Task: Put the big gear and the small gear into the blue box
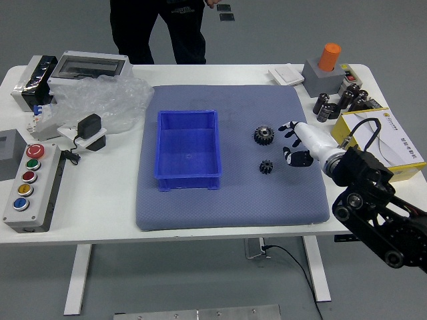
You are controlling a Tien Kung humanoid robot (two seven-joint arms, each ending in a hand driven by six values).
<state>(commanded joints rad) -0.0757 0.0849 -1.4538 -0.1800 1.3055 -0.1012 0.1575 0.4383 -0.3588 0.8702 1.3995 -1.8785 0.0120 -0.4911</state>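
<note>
Right of the frame's centre, the dark, toothed big gear [263, 135] and small gear [266, 167] looked metallic, perhaps; the right hand [308, 144], loosely open, held nothing.

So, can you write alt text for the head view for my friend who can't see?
The right robot hand, open, hovers beside a big gear and a small gear on a mat; the blue box is empty.

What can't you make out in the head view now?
All in the head view:
Head of the person: cut off by top edge.
Palm of the right hand: hidden by its back.
Whatever's under the clear plastic: hidden by creases.
Print on the dark clothing: too small.
</note>
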